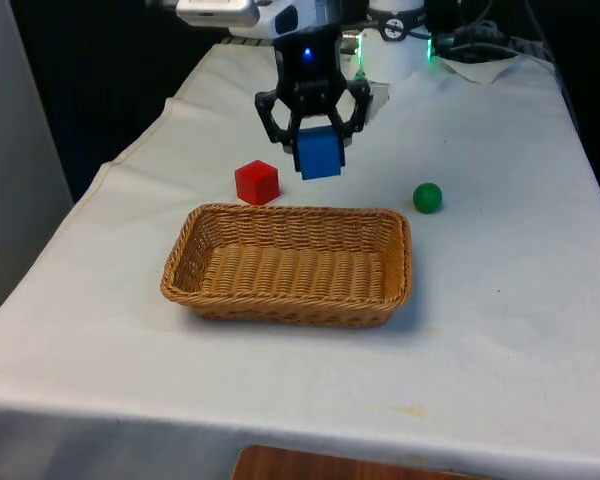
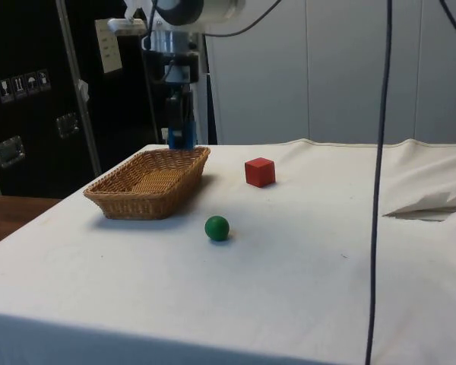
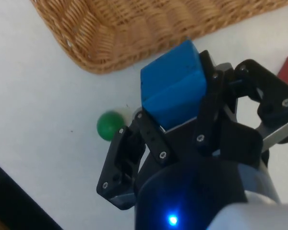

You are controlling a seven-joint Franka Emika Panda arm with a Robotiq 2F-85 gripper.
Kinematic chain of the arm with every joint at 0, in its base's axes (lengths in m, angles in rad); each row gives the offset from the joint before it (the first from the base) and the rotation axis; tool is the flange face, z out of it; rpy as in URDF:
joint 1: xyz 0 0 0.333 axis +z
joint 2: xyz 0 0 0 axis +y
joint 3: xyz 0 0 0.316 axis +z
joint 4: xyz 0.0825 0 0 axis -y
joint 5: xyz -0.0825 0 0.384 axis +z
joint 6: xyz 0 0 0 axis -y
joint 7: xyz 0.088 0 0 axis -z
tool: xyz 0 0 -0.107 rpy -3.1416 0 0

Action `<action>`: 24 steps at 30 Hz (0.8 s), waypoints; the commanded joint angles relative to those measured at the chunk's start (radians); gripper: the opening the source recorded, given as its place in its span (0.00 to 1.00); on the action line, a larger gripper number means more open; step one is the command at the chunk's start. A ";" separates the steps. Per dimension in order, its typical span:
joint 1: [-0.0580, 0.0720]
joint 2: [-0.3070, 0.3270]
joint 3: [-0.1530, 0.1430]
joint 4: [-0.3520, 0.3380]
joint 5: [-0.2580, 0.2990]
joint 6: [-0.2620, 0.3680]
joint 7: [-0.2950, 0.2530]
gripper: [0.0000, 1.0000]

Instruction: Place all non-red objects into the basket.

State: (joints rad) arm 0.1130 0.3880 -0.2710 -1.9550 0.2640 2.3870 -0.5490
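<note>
item: gripper (image 1: 318, 152), black, two-finger. state: pinching the blue cube (image 1: 319, 154) between its fingers, held in the air above the cloth. the cube sits skewed in the grip, one corner pointing down and forward in the wrist view.

item: blue cube. location: aloft, just beyond the far rim of the basket (image 1: 202, 292) in the front view; in the side view it hangs at the basket's far end, near the rim, not clearly over the interior.

item: basket, woven wicker, oblong, nothing inside it. stands mid-table.

item: green ball (image 1: 427, 197). location: on the cloth, off the basket's far corner on the front view's right, apart from it. not yet collected.

item: red cube (image 1: 257, 182). location: on the cloth just behind the basket's far rim, towards the front view's left. to stay where it is.

risks, as judged:
- release too early: the cube looks to hang over or behind the rim, so a drop here may strike the wicker edge and tumble out onto the cloth.
- skewed grip: the tilted cube may twist or slip as the arm travels.
- low carry: a downward corner could catch the rim and shove the light basket.
- bounce-out towards the red cube or green ball, setting the ball rolling.
</note>
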 commanded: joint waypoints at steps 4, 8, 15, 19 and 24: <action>-0.011 0.040 0.006 0.059 0.035 -0.028 -0.019 0.03; -0.013 0.063 0.006 0.090 0.047 -0.037 -0.023 0.03; -0.019 0.120 0.007 0.166 0.081 -0.056 -0.034 0.03; -0.026 0.165 0.006 0.219 0.110 -0.070 -0.047 0.03; -0.033 0.207 0.003 0.255 0.144 -0.073 -0.069 0.03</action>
State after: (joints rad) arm 0.0900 0.5890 -0.2770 -1.7080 0.4010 2.3240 -0.6120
